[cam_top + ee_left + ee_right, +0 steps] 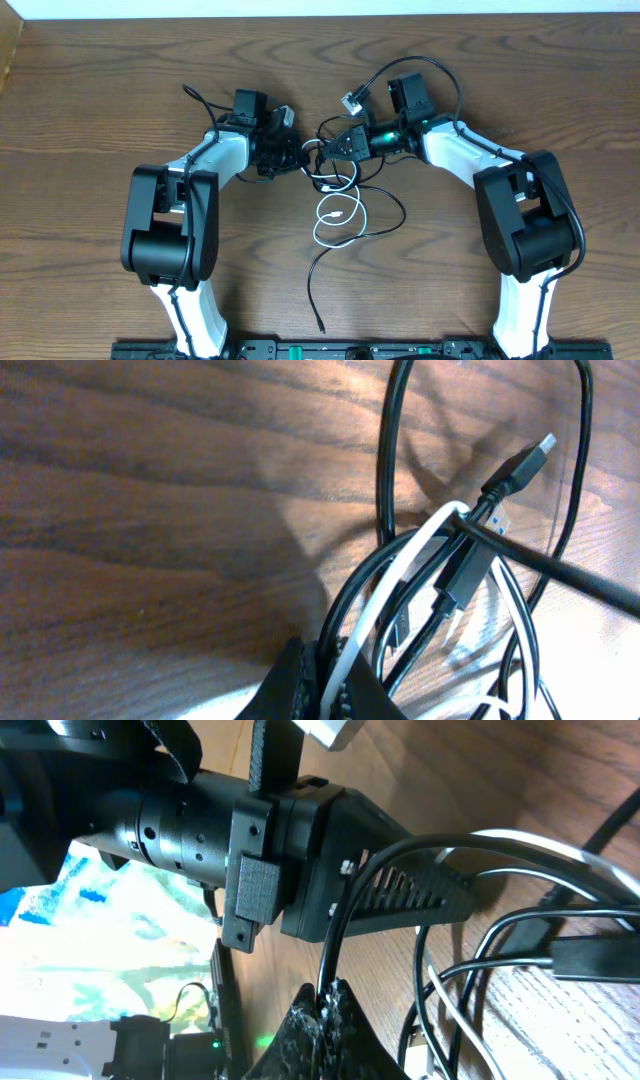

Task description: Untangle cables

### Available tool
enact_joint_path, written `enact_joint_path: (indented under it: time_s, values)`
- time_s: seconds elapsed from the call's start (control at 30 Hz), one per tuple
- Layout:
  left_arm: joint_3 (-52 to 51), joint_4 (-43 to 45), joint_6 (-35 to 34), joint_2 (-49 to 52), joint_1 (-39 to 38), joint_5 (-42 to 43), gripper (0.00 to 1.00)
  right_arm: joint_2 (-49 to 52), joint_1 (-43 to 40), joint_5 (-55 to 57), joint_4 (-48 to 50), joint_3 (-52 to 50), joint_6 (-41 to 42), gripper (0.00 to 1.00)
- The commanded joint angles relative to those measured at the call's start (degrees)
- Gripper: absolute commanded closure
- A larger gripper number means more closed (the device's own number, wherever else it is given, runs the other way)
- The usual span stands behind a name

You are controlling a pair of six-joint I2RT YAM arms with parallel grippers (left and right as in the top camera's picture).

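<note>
The cables lie tangled mid-table. The white cable (335, 215) forms loops, and the longer black cable (312, 290) trails toward the front edge. My left gripper (303, 157) is at the tangle's left side. In the left wrist view it (335, 682) is shut on the white cable (400, 570), with black cable strands (385, 460) and a USB plug (525, 465) just beyond. My right gripper (337, 145) faces it closely from the right. In the right wrist view it (328, 1002) is shut on the black cable (335, 935). The white cable (560, 845) passes to the right.
The brown wooden table (100, 100) stretches out to both sides. Both arm bases (175, 230) (525, 225) stand near the front edge. Thick black arm wires (440, 75) arch over the right wrist. The left gripper's body (300, 850) fills the right wrist view, very close.
</note>
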Motion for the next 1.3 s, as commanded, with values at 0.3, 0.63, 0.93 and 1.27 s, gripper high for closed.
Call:
enact_joint_path:
  time_s: [0.3, 0.63, 0.93, 1.27]
  values:
    - [0.3, -4.8, -0.3, -3.5, 7.8, -2.5, 0.93, -4.5, -1.9, -1.3, 0.6, -0.3, 1.3, 0.99]
    - [0.3, -7.6, -5.3, -3.6, 14.1, -2.5, 0.93, -5.7, -4.3, 2.6, -3.7, -0.3, 1.3, 0.99]
    - [0.3, -8.0, -6.6, -3.6, 14.7, -2.5, 0.93, -5.7, -6.8, 17.7, -19.6, -0.3, -3.2, 0.99]
    - [0.3, -8.0, -6.6, -3.6, 14.7, -3.7, 0.93, -5.7, -7.0, 45.2, -30.5, -0.3, -3.3, 0.99]
